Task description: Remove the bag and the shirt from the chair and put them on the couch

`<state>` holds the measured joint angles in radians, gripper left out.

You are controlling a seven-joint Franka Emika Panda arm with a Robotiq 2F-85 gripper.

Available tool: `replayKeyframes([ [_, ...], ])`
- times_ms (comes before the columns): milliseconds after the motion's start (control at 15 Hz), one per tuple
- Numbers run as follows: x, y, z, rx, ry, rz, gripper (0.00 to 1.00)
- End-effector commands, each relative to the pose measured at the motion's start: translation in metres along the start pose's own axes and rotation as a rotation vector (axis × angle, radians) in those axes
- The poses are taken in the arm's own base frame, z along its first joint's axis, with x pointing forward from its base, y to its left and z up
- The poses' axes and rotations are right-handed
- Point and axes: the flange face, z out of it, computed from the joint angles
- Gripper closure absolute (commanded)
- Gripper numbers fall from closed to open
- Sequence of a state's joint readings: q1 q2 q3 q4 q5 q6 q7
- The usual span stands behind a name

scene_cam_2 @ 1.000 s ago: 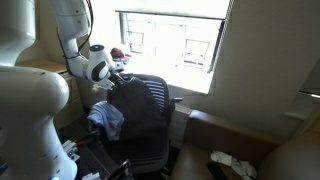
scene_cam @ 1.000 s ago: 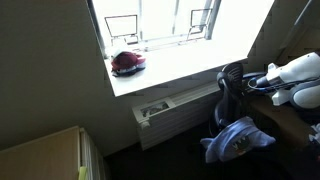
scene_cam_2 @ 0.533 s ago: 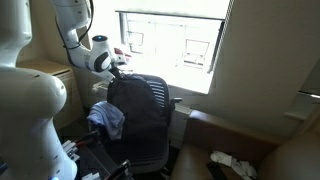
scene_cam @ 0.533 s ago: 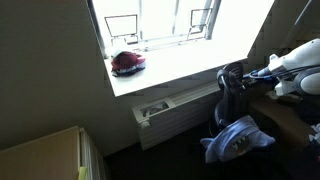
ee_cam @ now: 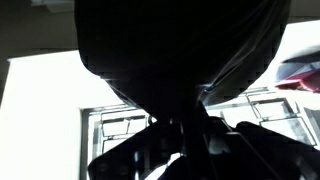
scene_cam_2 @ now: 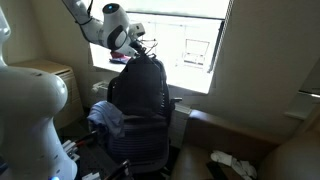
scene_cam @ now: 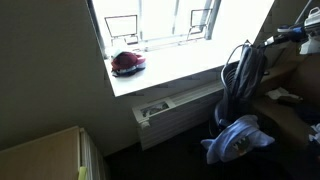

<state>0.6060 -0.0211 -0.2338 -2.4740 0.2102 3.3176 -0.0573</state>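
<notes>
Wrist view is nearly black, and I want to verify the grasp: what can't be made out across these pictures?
- Wrist view: the bag is a backlit silhouette; where the end effector pinches it is lost in shadow.
- In an exterior view, the bag merges with the chair, so its lower edge is unclear.
- In an exterior view, the shirt hides part of the chair.

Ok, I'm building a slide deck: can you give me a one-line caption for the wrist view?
End effector shut on the black bag, which hangs backlit against the bright window.
</notes>
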Motion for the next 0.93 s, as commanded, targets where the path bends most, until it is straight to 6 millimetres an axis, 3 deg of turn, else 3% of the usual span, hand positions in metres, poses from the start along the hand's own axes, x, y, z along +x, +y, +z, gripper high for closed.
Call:
replayKeyframes([
  [0, 0.042, 0.069, -0.048, -0.097, 0.149, -0.050, 0.99],
  [267, 0.073, 0.148, -0.120, -0.261, 0.253, -0.064, 0.99],
  [467, 0.090, 0.183, -0.185, -0.394, 0.329, -0.068, 0.99],
  [667, 0.103, 0.198, -0.247, -0.529, 0.376, -0.061, 0.99],
  [867, 0.122, 0.191, -0.311, -0.681, 0.427, -0.069, 0.99],
])
